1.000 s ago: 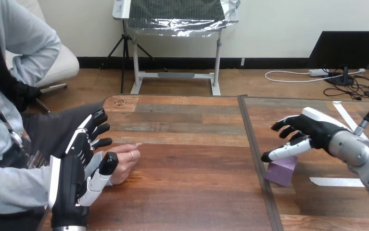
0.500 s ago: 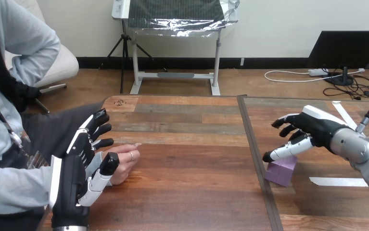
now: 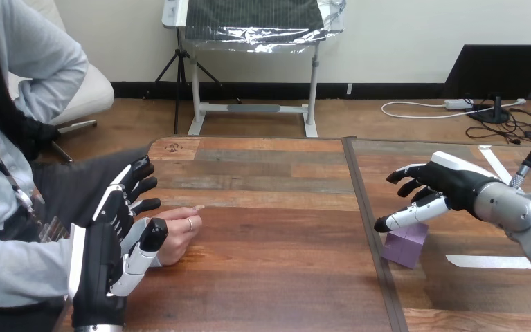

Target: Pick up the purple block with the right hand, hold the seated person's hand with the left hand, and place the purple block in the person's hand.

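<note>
Right hand (image 3: 449, 185): open, fingers spread and angled down, hovering right over the purple block (image 3: 404, 247). No contact that I can see. Poised there, I'd say, to drop onto it for the pick.
Purple block: flat on the table (image 3: 269, 277), on the right-hand panel just beside the dark seam (image 3: 367, 214), below the right hand's fingertips and near a strip of white tape (image 3: 487, 261).
Block's heading: close to a cube, so no real long axis. It sits turned a little off the seam's line.
Left hand (image 3: 104, 245): open too, fingers straight and pointing up the table, thumb held in the air above the person's hand (image 3: 179, 232). Above it and not touching, not wrapped round.
Person's hand: resting on the table at the left, loosely curled, one finger pointing across. My read is that it is there to be held first, before any hand-over.
</note>
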